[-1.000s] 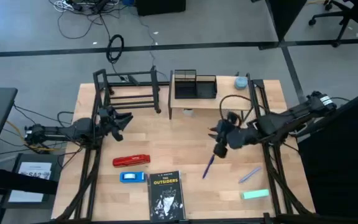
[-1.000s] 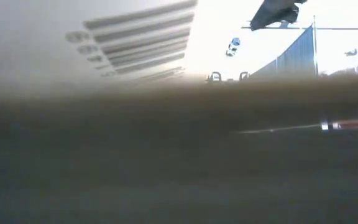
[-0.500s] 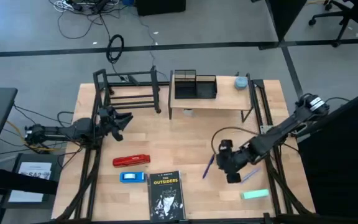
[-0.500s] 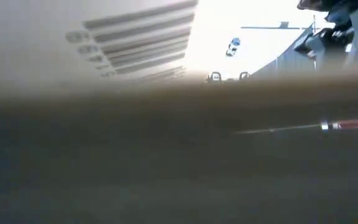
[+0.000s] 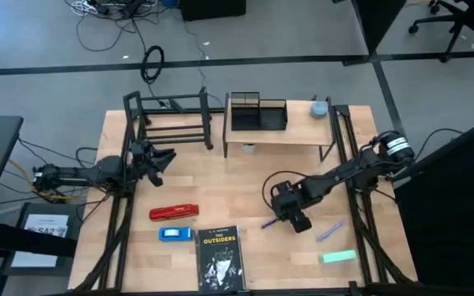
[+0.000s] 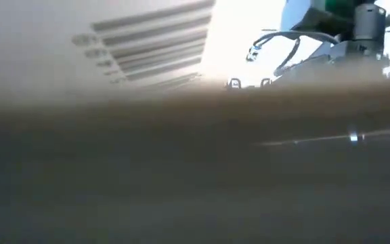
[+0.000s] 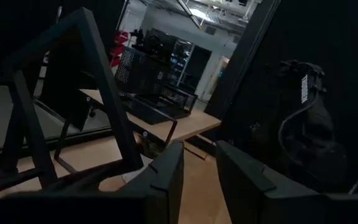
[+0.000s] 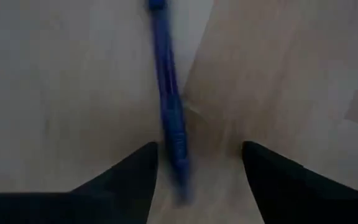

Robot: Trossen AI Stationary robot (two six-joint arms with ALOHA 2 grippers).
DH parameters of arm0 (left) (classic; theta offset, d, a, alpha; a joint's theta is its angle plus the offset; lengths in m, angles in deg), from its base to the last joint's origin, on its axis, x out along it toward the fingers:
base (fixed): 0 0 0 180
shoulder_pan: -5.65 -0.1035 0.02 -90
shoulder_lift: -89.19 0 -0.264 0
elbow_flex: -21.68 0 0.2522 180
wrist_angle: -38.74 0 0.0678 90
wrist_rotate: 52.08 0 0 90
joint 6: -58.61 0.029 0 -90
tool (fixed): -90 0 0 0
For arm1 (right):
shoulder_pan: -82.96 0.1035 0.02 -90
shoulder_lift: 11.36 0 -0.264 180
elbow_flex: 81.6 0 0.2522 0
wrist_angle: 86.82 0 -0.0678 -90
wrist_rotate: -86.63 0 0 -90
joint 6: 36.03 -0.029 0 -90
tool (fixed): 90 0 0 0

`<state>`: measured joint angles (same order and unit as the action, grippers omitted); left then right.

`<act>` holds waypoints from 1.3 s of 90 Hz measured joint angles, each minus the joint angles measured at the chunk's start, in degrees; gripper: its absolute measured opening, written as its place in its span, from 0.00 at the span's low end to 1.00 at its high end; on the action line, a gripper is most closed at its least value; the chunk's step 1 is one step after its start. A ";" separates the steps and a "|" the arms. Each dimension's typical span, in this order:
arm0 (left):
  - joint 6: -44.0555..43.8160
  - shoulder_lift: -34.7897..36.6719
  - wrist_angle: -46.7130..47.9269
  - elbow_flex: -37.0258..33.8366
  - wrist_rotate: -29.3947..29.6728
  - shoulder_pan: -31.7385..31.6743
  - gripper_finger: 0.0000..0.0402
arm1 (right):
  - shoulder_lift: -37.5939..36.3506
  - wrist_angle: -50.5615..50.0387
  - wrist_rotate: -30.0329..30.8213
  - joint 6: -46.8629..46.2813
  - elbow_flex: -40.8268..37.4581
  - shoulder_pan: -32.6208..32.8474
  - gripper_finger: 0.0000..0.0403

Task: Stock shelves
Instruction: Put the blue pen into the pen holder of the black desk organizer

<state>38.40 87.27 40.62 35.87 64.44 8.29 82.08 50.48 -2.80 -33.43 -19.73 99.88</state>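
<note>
Right gripper [image 8: 197, 171] hovering low over the blue pen [image 8: 166, 93] on the table [image 5: 237, 177], fingers spread either side of it. Probably light, stiff, prone to rolling, so pinching mid-barrel. Wood-top shelf [image 5: 303, 131] and black rack [image 5: 171, 119] waiting at the far edge. Left gripper [image 7: 197, 168] idling slightly parted by the rack.

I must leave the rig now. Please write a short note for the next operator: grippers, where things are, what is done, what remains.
Right gripper: open, low over the blue pen at mid-table, pen between its fingers, not yet gripped.
Left gripper: open, waiting beside the black rack, holding nothing.
Shelves: the rack looks empty; the wood shelf carries a mesh organizer.
Still on the table: red stapler, book, and some smaller items.
Done: nothing clearly stocked. Left: grip the pen, shelve it, then the rest.
</note>
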 joint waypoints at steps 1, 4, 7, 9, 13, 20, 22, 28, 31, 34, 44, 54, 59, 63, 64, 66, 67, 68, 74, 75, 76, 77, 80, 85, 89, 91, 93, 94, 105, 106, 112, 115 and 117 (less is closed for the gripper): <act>0.00 0.00 0.00 0.00 0.00 0.00 0.19 | -0.14 0.74 0.00 -0.10 -0.28 -0.15 0.49; 0.00 0.00 0.00 0.00 0.00 0.00 0.19 | -0.48 3.13 0.05 -0.81 -1.15 -0.55 0.48; 0.00 0.00 -0.02 0.00 0.00 0.00 0.19 | -0.87 5.61 0.05 -2.14 -2.21 -0.81 0.47; 0.00 0.00 -0.06 0.00 0.00 0.00 0.19 | -1.03 6.89 0.06 -3.26 -2.88 -0.87 0.46; -0.02 0.00 -0.15 0.00 0.00 0.00 0.19 | -1.23 9.38 0.05 -6.06 -4.29 -0.91 0.45; -0.04 0.00 -0.23 0.00 0.00 0.00 0.19 | -1.41 14.38 0.56 -12.22 -7.42 -0.57 0.43; -0.03 0.00 -0.22 0.00 0.00 0.00 0.19 | -1.51 16.04 1.08 -14.15 -8.45 -0.19 0.42; -0.04 0.00 -0.19 0.00 0.00 0.00 0.19 | -2.19 21.17 3.88 -19.41 -11.72 1.32 0.40; -0.04 -0.02 -0.16 0.00 0.00 0.00 0.19 | -2.68 23.71 5.50 -21.99 -13.47 2.25 0.39; -0.04 0.00 -0.18 0.00 0.00 0.00 0.19 | -3.45 26.17 7.31 -24.49 -15.14 3.25 0.38; -0.04 -0.02 0.04 0.00 0.00 0.00 0.19 | -6.06 34.94 13.80 -31.79 -21.64 7.56 0.36; -0.05 -0.02 0.13 0.00 0.00 0.00 0.19 | -6.82 45.59 20.98 -34.17 -28.20 12.38 0.35; -0.07 -0.02 0.13 0.00 0.00 0.00 0.19 | -6.21 50.98 24.30 -34.10 -31.02 14.26 0.35; -0.09 -0.02 0.15 0.00 0.00 0.00 0.19 | -5.57 54.85 26.30 -34.01 -32.99 15.21 0.34; -0.09 -0.02 0.14 0.00 0.00 0.00 0.19 | -5.43 55.65 26.72 -33.96 -33.42 15.40 0.34; -0.09 0.00 0.13 0.00 0.00 0.00 0.19 | -5.10 57.28 27.29 -33.85 -34.35 15.70 0.34; -0.12 -0.01 0.14 0.00 0.00 0.00 0.19 | -4.87 58.04 27.43 -33.79 -34.75 15.77 0.34; -0.16 -0.02 0.15 0.00 0.00 0.00 0.19 | -4.68 58.79 27.51 -33.72 -35.13 15.84 0.34; -0.46 -0.02 0.15 0.00 0.00 0.00 0.19 | -3.53 63.37 27.74 -32.55 -36.99 15.92 0.34; -0.66 -0.02 0.18 0.00 0.00 0.00 0.19 | -3.35 64.07 27.74 -32.22 -37.24 15.92 0.34; -0.86 -0.02 0.20 0.00 0.00 0.00 0.19 | -3.16 64.70 27.73 -31.79 -37.44 15.92 0.34; -0.99 -0.02 0.21 0.00 0.00 0.00 0.19 | -2.96 65.36 27.71 -31.33 -37.64 15.92 0.34; -1.12 -0.02 0.22 0.00 0.00 0.00 0.19 | -2.23 67.36 27.72 -29.61 -38.21 15.91 0.34; -1.18 -0.02 0.22 0.00 0.00 0.00 0.19 | -0.91 70.58 27.69 -26.19 -38.69 15.69 0.33; -1.20 -0.01 0.22 0.00 0.00 0.00 0.19 | 0.29 73.04 27.56 -23.60 -38.86 15.33 0.33; -1.20 -0.02 0.21 0.00 0.00 0.00 0.19 | 0.95 74.30 27.36 -22.37 -38.87 15.16 0.32; -1.20 -0.02 0.18 0.00 0.00 0.00 0.19 | 1.65 75.43 27.16 -21.21 -38.87 14.95 0.32; -1.20 -0.02 0.16 0.00 0.01 0.00 0.19 | 2.01 76.02 27.06 -20.72 -38.87 14.87 0.32; -1.29 -0.02 0.13 0.00 0.04 0.00 0.19 | 5.79 81.22 26.86 -18.84 -38.83 14.14 0.31; -1.29 -0.01 0.13 0.00 0.06 0.00 0.19 | 6.16 81.78 26.84 -18.70 -38.83 14.08 0.30; -1.29 -0.02 0.13 0.00 0.66 0.00 0.19 | 8.40 85.32 26.72 -16.95 -38.83 13.75 0.30; -1.31 0.00 0.09 0.00 0.85 0.00 0.19 | 9.55 87.12 26.66 -16.10 -38.83 13.63 0.29; -1.31 -0.02 0.04 0.00 0.92 0.00 0.19 | 10.30 88.20 26.63 -15.64 -38.83 13.54 0.29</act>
<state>37.09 87.25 40.66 35.87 65.36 8.29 92.38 138.68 23.83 -49.07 -58.56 113.42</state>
